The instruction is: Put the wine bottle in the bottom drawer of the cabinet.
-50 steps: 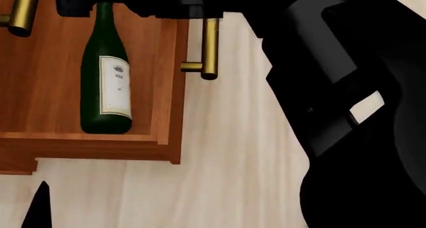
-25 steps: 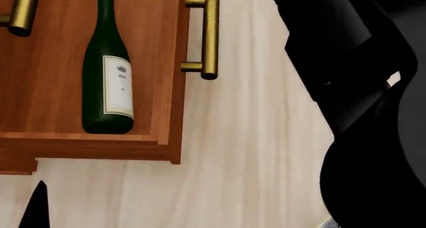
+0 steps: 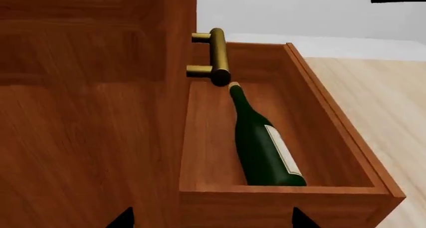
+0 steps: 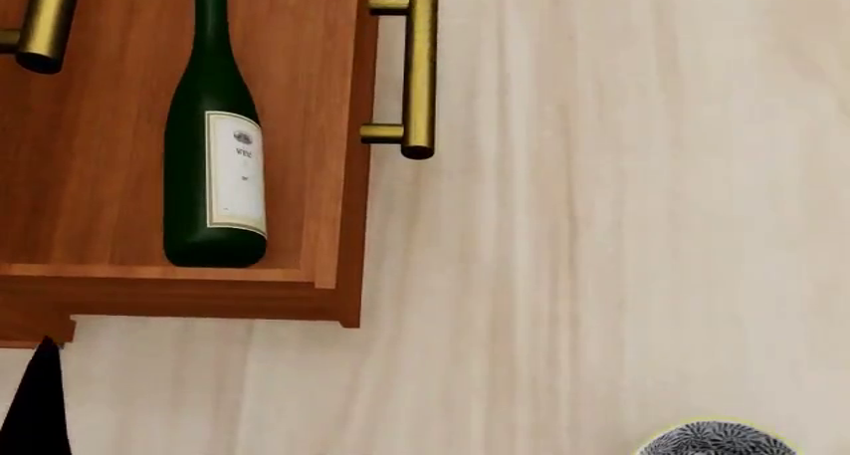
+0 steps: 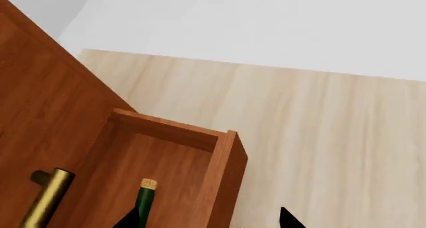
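The dark green wine bottle (image 4: 213, 166) lies on its side inside the open bottom drawer (image 4: 350, 226) of the reddish-brown cabinet (image 3: 87, 118), free of both grippers. In the left wrist view the wine bottle (image 3: 266, 148) rests across the drawer (image 3: 336, 123), neck toward the far side wall. My left gripper (image 3: 213, 223) is open beside the cabinet's side, holding nothing. My right gripper (image 5: 209, 223) is open above the drawer's front wall (image 5: 225, 188); the bottle's cork (image 5: 147, 184) shows below it.
The drawer's brass handle (image 4: 420, 67) sticks out over the pale wooden floor (image 4: 598, 226). Another brass handle (image 3: 218, 56) sits above the bottle's neck. A round grey patterned thing (image 4: 718, 441) shows at the head view's lower right edge.
My right arm, which filled the right of the head view, has moved out of it. The bottle has stayed put in the drawer. The black tip at the lower left shifted left.
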### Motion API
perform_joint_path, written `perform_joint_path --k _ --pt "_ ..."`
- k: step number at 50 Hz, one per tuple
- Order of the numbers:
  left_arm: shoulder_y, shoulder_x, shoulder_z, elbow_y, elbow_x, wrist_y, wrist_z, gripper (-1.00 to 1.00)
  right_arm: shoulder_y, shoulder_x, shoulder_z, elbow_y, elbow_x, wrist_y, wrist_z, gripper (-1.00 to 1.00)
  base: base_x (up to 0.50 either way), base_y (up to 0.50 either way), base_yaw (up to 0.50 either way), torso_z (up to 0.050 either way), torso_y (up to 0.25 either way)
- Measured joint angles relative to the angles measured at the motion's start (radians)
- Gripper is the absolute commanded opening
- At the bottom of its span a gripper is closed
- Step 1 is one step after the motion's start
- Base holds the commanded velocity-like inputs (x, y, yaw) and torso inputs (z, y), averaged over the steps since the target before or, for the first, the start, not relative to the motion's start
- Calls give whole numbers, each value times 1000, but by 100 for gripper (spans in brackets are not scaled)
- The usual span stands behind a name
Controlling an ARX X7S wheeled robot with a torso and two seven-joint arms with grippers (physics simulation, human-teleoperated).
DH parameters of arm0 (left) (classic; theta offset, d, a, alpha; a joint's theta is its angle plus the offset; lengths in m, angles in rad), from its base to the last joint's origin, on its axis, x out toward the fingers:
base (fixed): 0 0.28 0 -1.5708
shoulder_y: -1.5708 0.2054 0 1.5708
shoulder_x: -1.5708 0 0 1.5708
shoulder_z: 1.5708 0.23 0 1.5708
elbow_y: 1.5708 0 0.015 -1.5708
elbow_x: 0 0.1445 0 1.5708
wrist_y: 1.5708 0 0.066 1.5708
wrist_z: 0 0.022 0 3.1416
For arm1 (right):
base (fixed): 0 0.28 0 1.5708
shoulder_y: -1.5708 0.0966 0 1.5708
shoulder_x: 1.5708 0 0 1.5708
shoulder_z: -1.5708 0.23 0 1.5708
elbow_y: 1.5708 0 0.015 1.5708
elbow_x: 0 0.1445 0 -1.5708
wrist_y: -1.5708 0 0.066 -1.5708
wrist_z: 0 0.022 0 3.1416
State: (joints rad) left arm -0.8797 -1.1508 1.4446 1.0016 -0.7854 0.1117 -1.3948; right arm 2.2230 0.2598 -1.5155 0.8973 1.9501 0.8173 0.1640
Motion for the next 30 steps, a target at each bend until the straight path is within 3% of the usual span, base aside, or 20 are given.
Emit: perform_joint_path --k 4,19,25,30 --pt "-121 -10 126 15 8 31 -39 100 -2 119 40 -186 36 -32 108 100 0 0 0 0 0" --pt "-720 -86 854 39 117 228 -145 100 -38 481 143 -723 110 -138 413 100 0 0 0 0 0" --pt "-881 -122 1081 42 176 285 -159 100 -66 604 168 -883 125 -173 485 100 0 0 0 0 0" --pt "-940 -150 1196 43 227 314 -166 100 -97 702 181 -994 131 -201 525 100 0 0 0 0 0"
